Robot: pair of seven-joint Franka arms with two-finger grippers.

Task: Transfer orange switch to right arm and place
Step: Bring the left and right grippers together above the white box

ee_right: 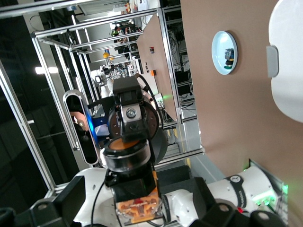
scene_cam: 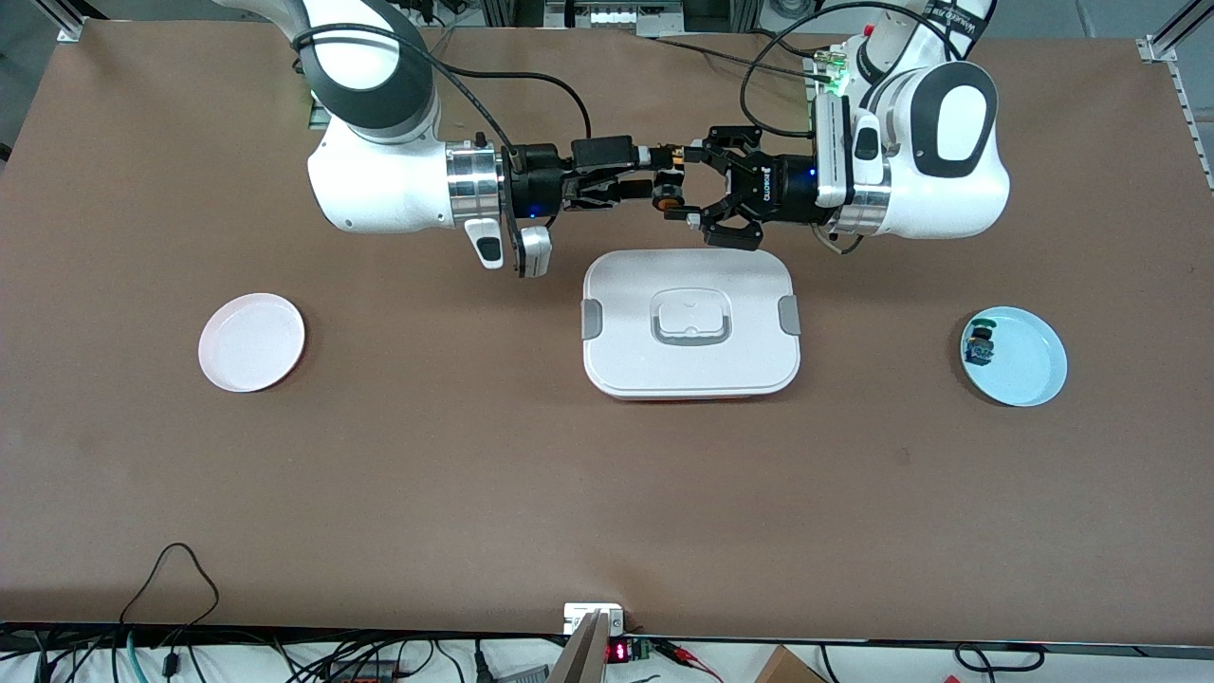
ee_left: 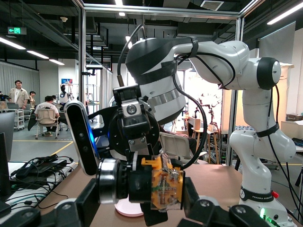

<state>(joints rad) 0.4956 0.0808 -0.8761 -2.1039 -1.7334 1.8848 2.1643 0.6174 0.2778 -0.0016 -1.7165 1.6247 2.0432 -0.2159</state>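
Nearest the front camera, on the brown tabletop (scene_cam: 607, 493), three items sit in a row. Going from the left arm's end to the right arm's end:

- White plate (scene_cam: 251, 341): near the left arm's end.
- White lidded box (scene_cam: 691, 323): mid-table, grey latches at both ends, recessed handle on the lid.
- Blue plate (scene_cam: 1015, 356): near the right arm's end. It carries a green-capped switch (scene_cam: 980, 344) beside the rim, on the side toward the box.

Both arms are raised and reach toward each other. They meet in the air over the bare tabletop just past the box edge toward the robot bases.

- Right end effector (scene_cam: 637, 176): fingers spread wide, one on each side of the orange switch (scene_cam: 667, 182), not closed on it. No contact can be confirmed from the front view.
- Orange switch: held in the air between the two end effectors. Left wrist view shows the brassy terminal end (ee_left: 166, 186); right wrist view shows the orange cap on the black body (ee_right: 125, 146).
- Left end effector (scene_cam: 685, 182): fingers clamped on the switch, carrying it.

Right wrist view also takes in the blue plate (ee_right: 225, 52) with its switch (ee_right: 229, 55) and part of the box (ee_right: 289, 56).
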